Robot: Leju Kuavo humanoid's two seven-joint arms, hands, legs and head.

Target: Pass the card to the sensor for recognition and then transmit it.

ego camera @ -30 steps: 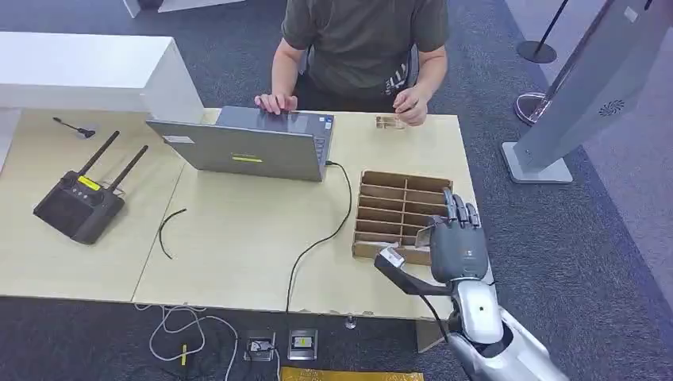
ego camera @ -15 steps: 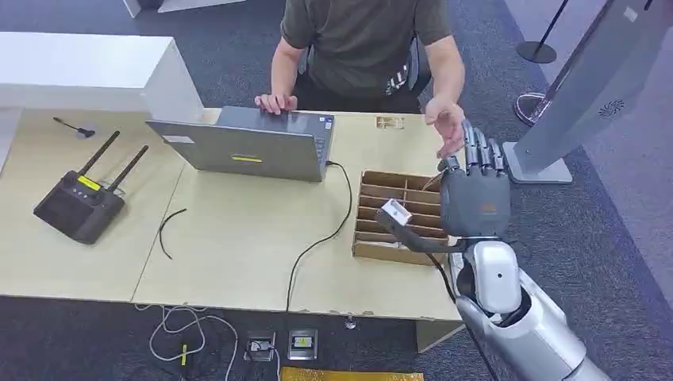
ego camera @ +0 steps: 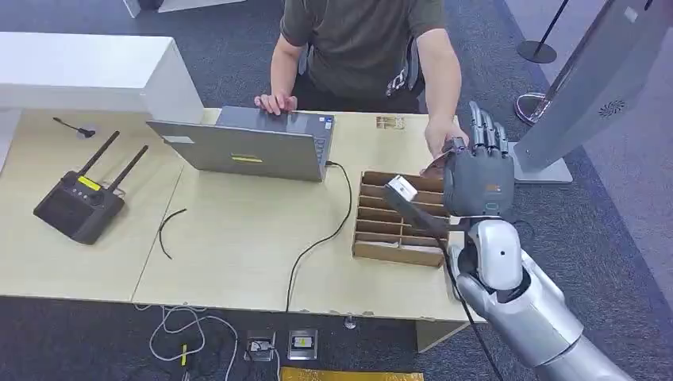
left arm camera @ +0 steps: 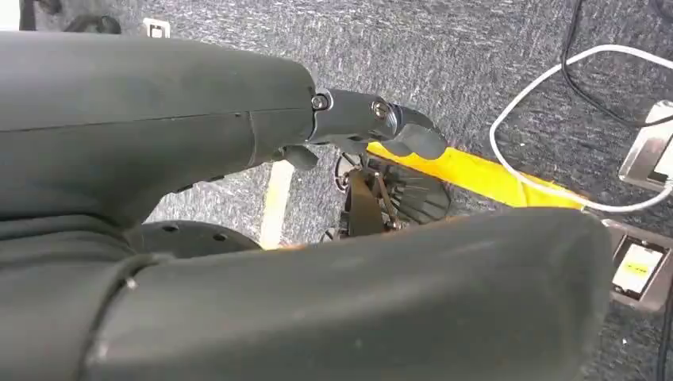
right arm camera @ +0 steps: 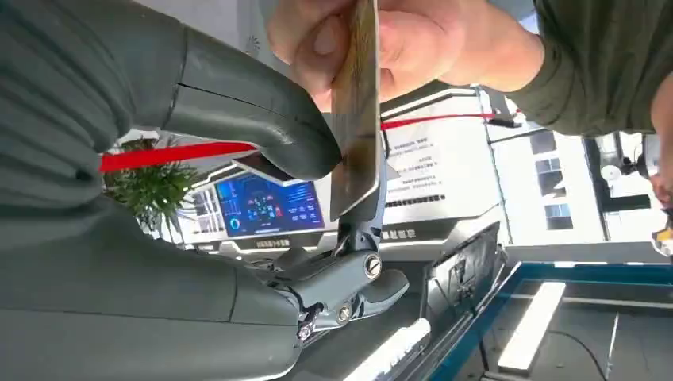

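A thin brown card (right arm camera: 355, 103) stands edge-on in the right wrist view, pinched between the thumb and a finger of my right hand (right arm camera: 238, 103). A person's hand (right arm camera: 413, 40) grips the same card from the other side. From the head view, my right hand (ego camera: 474, 178) is raised above the far right corner of the wooden divider tray (ego camera: 397, 214), meeting the person's hand (ego camera: 440, 135). A small patterned card lies on the table's far edge. My left hand (left arm camera: 317, 238) hangs over the floor with its fingers apart, holding nothing.
A seated person faces me across the table, one hand on the grey laptop (ego camera: 246, 147). Its black cable (ego camera: 317, 238) runs to the near edge. A black box with two antennas (ego camera: 78, 205) sits far left. A grey kiosk stand (ego camera: 587, 87) rises on the right.
My right hand has risen from the tray's near edge to its far right corner. The person's hand left the small patterned card on the table and now grips the card at my fingers.
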